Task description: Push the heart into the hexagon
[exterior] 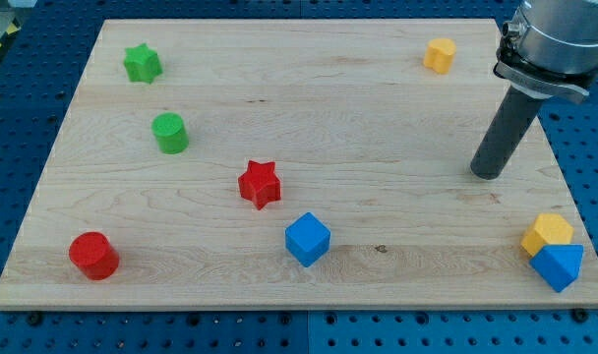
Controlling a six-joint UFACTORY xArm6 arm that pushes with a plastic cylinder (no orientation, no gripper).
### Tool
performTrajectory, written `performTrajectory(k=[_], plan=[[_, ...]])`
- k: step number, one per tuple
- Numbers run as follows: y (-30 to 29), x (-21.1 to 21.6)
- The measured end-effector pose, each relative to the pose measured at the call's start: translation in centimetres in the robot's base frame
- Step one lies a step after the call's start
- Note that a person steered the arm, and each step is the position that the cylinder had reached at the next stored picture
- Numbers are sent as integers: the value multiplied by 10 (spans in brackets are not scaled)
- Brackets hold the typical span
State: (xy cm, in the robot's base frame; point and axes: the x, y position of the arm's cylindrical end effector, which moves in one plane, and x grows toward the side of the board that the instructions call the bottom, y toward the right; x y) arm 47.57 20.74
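Observation:
A yellow heart block [440,54] sits near the view's top, right of centre. A yellow block that looks like the hexagon [547,233] lies at the view's lower right, touching a blue triangle block [558,266] just below it. My tip [487,175] rests on the board at the right side. It is above and to the left of the hexagon and well below and to the right of the heart, touching neither.
A green star [142,63] and a green cylinder [169,133] lie at the left. A red star [260,184] and a blue cube [307,239] lie near the middle. A red cylinder [92,256] is at lower left. The wooden board [378,108] ends just right of the hexagon.

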Motion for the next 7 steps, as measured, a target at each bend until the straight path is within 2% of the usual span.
performTrajectory(k=[2,4,6,7], plan=[[0,-14],[16,-62],[20,-66],[40,-69]])
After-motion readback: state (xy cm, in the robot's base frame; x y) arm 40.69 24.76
